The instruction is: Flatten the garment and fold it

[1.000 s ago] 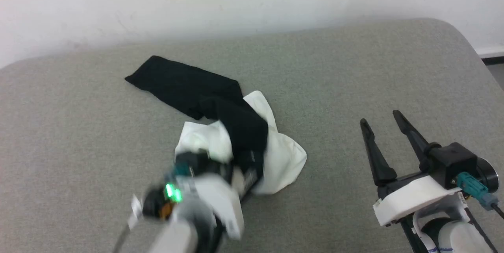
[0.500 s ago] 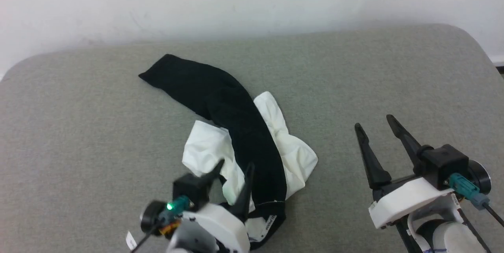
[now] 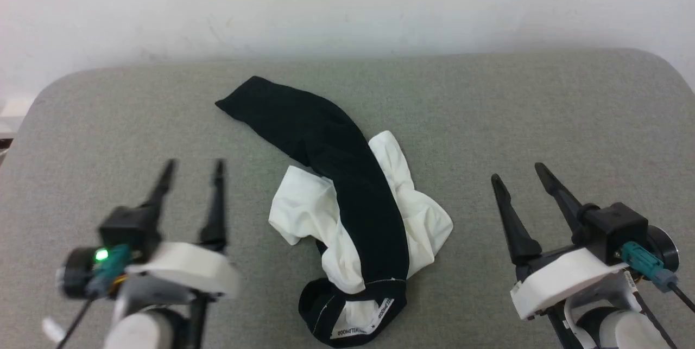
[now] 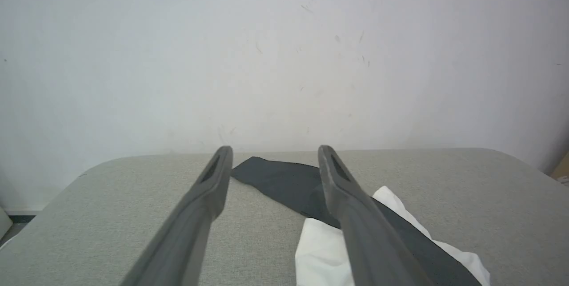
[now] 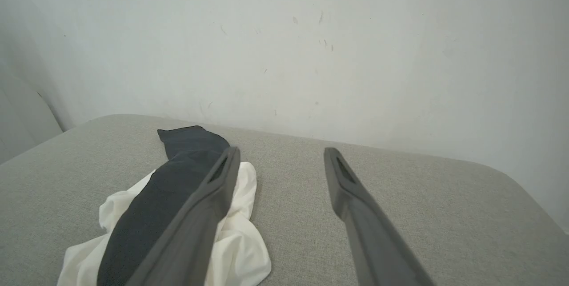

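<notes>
With left claw (image 3: 194, 164) and right claw (image 3: 517, 172) wide either side of the garment (image 3: 353, 197), opposite edges should be gripped.

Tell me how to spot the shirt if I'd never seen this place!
Look at the big grey cushion below the white wall. In its middle, between the left gripper and right gripper, lies the garment in a crumpled heap. It is white cloth with a long black strip across it, unlike the hard dark grippers.
</notes>
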Robot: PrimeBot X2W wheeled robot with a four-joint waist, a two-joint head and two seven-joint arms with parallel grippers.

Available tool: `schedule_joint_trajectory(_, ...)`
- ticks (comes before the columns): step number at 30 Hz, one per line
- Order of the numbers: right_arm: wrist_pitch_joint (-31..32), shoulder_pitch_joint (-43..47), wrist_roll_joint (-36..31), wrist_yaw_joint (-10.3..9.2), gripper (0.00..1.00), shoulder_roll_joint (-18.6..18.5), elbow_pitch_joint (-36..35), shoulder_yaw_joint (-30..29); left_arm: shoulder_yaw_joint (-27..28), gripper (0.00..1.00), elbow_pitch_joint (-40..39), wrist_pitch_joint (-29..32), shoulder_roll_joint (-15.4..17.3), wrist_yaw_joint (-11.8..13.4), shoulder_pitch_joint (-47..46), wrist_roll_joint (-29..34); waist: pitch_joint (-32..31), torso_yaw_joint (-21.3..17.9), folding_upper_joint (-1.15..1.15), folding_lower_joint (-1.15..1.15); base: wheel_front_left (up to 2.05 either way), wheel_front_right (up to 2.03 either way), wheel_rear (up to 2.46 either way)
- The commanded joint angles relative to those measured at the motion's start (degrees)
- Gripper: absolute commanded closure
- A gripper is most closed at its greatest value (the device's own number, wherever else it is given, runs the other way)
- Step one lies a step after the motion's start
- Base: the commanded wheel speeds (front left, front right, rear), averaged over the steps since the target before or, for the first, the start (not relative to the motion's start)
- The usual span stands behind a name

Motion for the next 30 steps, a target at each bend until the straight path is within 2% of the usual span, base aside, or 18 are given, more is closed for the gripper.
schedule_joint_trajectory(1, 0.17, 0.77, 0.48, -0.11, 0.00, 0.17, 0.02, -0.20, 0.96, 0.00, -0.29, -0.46, 0.75, 0.60, 0.86, 0.42, -0.32, 0.02, 0.00, 0.00, 0.00, 0.00, 0.00)
schedule_joint_trajectory(9, 0.80, 2.36, 1.05, -0.11, 0.00, 0.16, 0.85, -0.96, 7.03, 0.00, -0.55, -1.72, 4.77, 2.27, 7.29, -0.73, -2.37, -0.25, 0.00, 0.00, 0.00, 0.00, 0.00)
schedule_joint_trajectory(17, 3.73, 3.60, 0.81, -0.11, 0.00, -0.21, 2.35, -2.84, 7.86, 0.00, -2.13, -2.26, 5.20, 2.96, 11.18, -1.16, -2.71, 0.58, 0.00, 0.00, 0.00, 0.00, 0.00)
schedule_joint_trajectory(23, 9.08, -0.78, 1.47, -0.11, 0.00, -3.68, 8.69, -2.15, 6.89, 0.00, -2.67, -3.17, 4.48, 3.07, 10.24, -0.96, -1.33, 3.36, 0.00, 0.00, 0.00, 0.00, 0.00)
schedule_joint_trajectory(30, 20.12, -9.14, 11.55, -0.11, 0.00, -7.36, 17.14, 4.81, 5.04, 0.00, -1.71, -4.52, 3.46, 2.47, 7.98, -0.78, -0.11, 6.39, 0.00, 0.00, 0.00, 0.00, 0.00)
